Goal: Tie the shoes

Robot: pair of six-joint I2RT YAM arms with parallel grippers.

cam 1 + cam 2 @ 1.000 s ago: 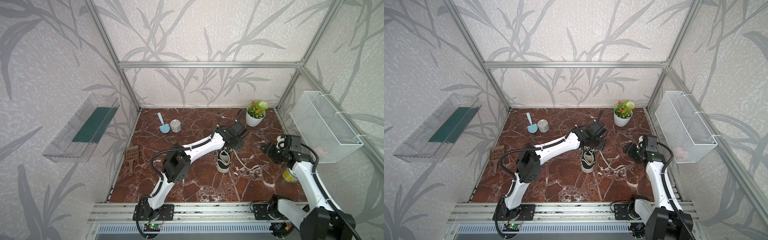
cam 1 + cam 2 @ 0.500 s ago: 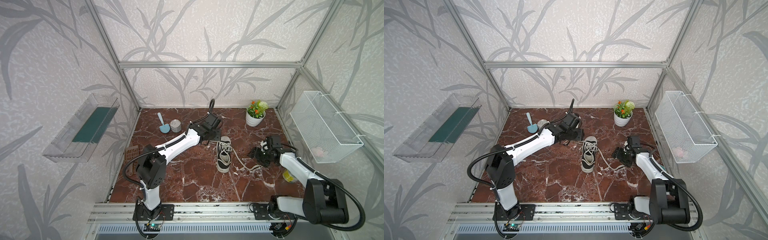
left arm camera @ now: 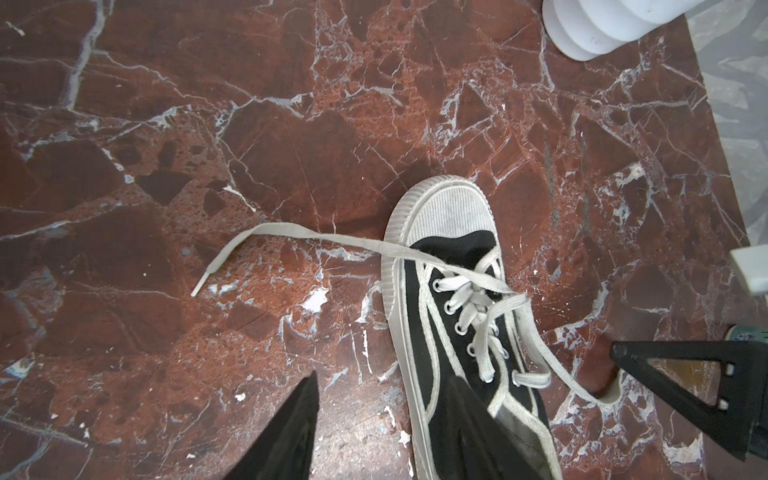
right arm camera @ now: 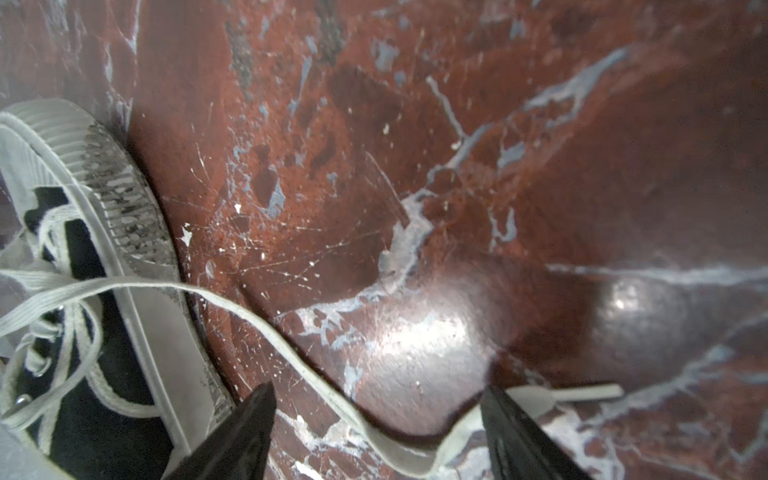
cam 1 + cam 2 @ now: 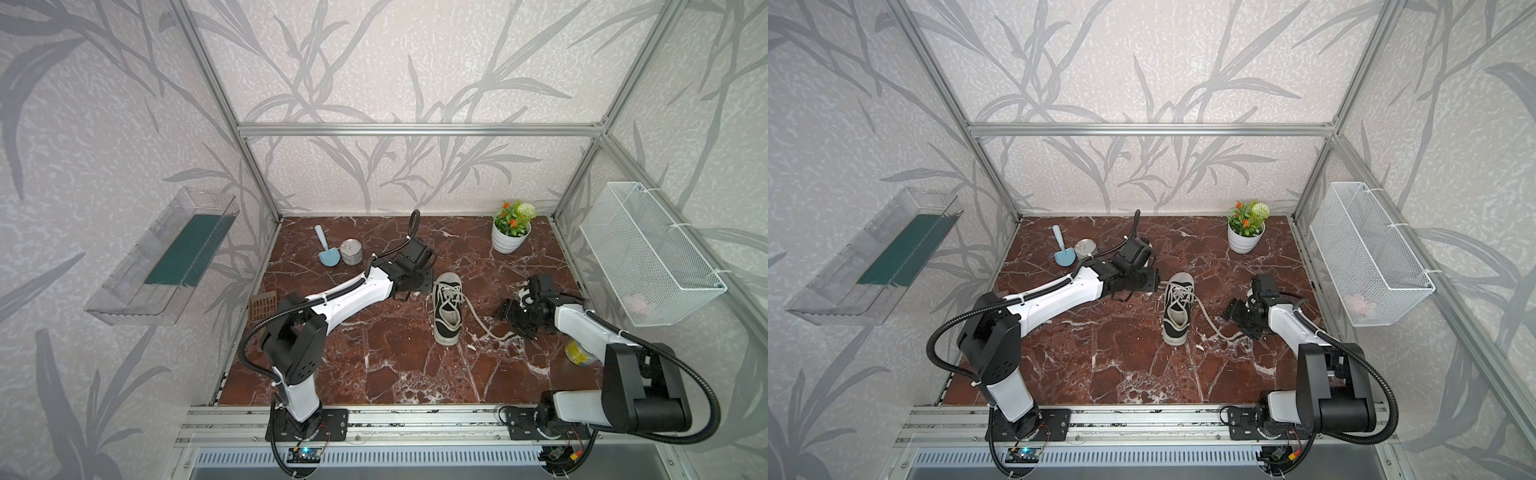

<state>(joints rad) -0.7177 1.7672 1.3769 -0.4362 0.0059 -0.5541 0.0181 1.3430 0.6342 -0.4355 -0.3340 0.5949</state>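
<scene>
A black shoe (image 5: 446, 309) (image 5: 1177, 309) with white sole and toe cap lies mid-floor, toe toward the back wall, laces untied. In the left wrist view the shoe (image 3: 457, 311) has one lace (image 3: 291, 230) trailing off past the toe and another running toward the right arm. My left gripper (image 5: 417, 283) (image 5: 1148, 283) (image 3: 384, 399) is open beside the shoe, one finger over its side, one over bare floor. My right gripper (image 5: 513, 322) (image 5: 1241, 322) (image 4: 378, 399) is open low over the floor, and the loose lace (image 4: 291, 345) lies between its fingers, ungripped.
A potted plant (image 5: 511, 232) stands back right. A tin can (image 5: 351, 251) and blue scoop (image 5: 326, 249) sit back left, a brown slotted scoop by the left edge. A yellow tin (image 5: 579, 353) lies under the right arm. A wire basket (image 5: 648, 253) hangs on the right wall.
The left gripper has swung left off the shoe and now sits beside its toe. The right gripper has come down from a raised spot to the lace on the floor, its jaws wider.
</scene>
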